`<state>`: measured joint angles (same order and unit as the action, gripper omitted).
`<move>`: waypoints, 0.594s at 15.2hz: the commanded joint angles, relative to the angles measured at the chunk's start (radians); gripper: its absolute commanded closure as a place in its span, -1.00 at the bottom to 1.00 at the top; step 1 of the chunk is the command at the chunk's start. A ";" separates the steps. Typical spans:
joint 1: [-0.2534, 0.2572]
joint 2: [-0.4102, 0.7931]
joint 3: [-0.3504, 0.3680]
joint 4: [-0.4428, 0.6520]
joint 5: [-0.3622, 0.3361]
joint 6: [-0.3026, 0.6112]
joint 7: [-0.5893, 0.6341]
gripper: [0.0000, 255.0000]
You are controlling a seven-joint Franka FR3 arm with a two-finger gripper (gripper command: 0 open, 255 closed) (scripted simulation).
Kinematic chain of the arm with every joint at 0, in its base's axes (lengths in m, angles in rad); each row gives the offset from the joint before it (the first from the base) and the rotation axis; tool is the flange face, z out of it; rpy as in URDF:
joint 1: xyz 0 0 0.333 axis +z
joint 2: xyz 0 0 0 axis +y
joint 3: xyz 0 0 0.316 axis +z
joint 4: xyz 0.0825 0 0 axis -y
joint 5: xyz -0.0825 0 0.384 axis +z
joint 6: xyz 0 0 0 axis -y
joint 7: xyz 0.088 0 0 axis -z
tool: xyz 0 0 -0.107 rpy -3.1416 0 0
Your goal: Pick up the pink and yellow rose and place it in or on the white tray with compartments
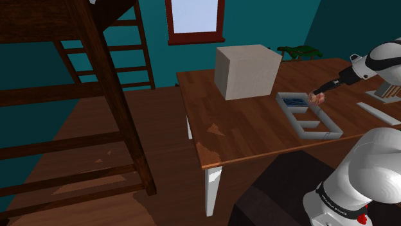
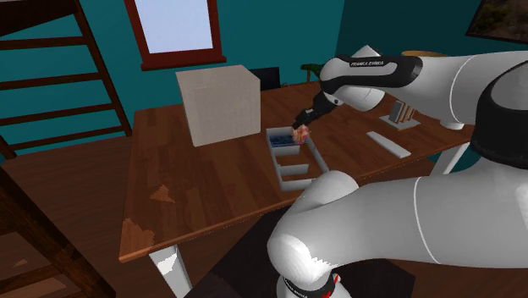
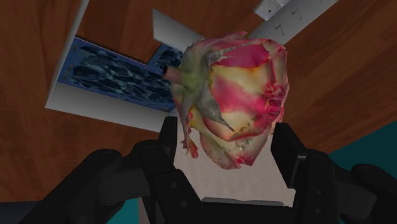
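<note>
Up close, we see the gripper [image 3: 226, 132] clasping the rose [image 3: 236, 95]. Its two black fingers [image 3: 284, 147] press on the pink-and-yellow bloom from either side, drawn in to its width. The green sepals are turned toward one finger, and the petals bulge past the tips. Beyond the rose we find the tray [image 3: 108, 111], white-walled, with one compartment floored in a blue pattern. In the shoulder view we place the rose in the air over the tray, at the end with the blue compartment. The tray lies near the edge of the table [image 1: 238, 122] that faces the stand. Farther on, a pale box [image 1: 247, 70] stands by the table's far edge, and beyond it is a window [image 1: 193, 16].
</note>
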<state>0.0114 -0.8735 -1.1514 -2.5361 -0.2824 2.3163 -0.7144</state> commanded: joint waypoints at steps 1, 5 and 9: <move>0.008 0.007 -0.026 -0.016 -0.007 0.029 -0.010 1.00; 0.028 0.023 -0.076 -0.041 -0.020 0.079 -0.030 1.00; 0.054 0.040 -0.132 -0.063 -0.031 0.132 -0.051 1.00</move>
<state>0.0584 -0.8441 -1.2589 -2.5864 -0.2992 2.4363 -0.7588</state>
